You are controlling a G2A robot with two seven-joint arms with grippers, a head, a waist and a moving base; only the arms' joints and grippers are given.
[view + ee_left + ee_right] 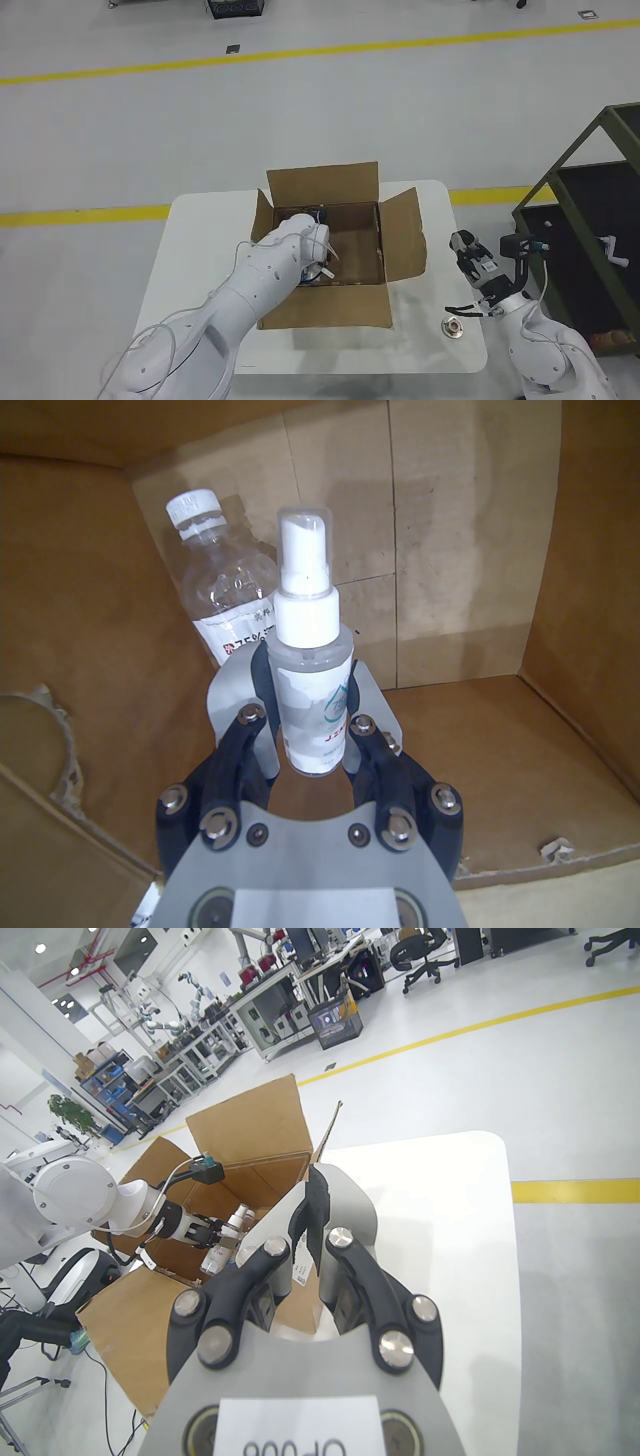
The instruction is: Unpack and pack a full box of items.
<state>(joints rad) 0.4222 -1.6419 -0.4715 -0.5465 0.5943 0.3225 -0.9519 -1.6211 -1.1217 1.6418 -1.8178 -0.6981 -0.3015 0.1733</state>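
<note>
Now: left tool clamped on spray bottle | right tool pressed together

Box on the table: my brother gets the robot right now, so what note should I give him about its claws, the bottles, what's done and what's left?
Left gripper: shut on the spray bottle, holding it inside the cardboard box.
Right gripper: shut, empty, over the white table beside the box.
Other things: a clear bottle with a white cap is in a box corner behind the spray bottle; a small round thing lies on the table near the right arm.
Done: flaps open, spray bottle gripped.
Left: the clear bottle is untouched; whether bottles are going in or out cannot be told.
</note>
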